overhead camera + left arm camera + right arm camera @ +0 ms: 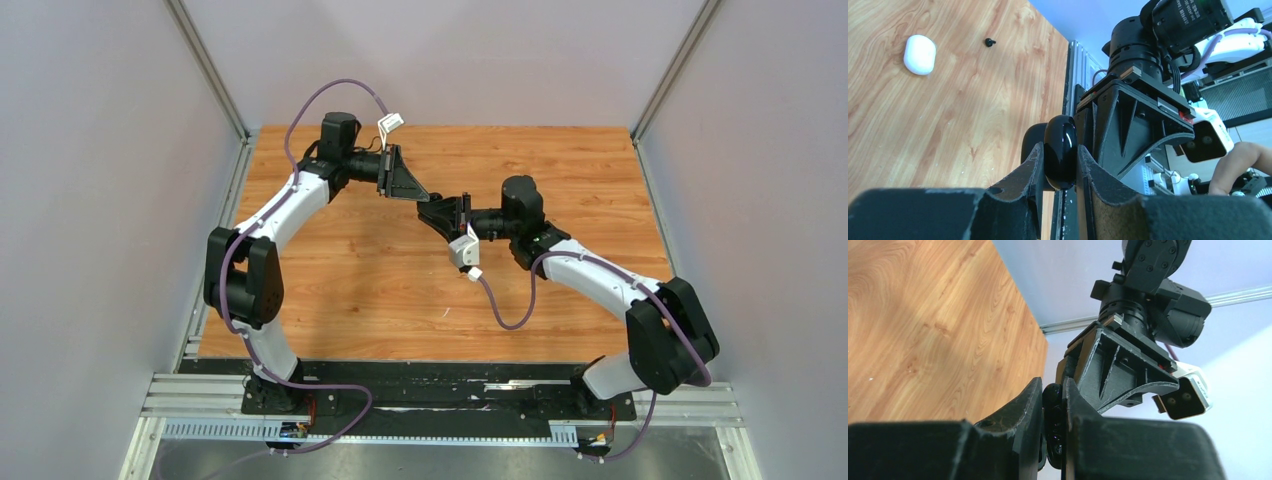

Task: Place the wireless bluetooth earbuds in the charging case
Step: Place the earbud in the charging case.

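Apparently left tool (1060, 151) pinches one glossy black pebble-shaped case (1060, 134) and right tool a small black earbud.

Legible text: none. White lettering is printed on the black motor housing (1193, 15) of the opposite arm (left wrist view, upper right) but is too blurred to read.

Your two arms (300, 200) bend inward and meet tip to tip; your left gripper (1060, 167) pinches the black case and your right gripper (1053, 415) an earbud
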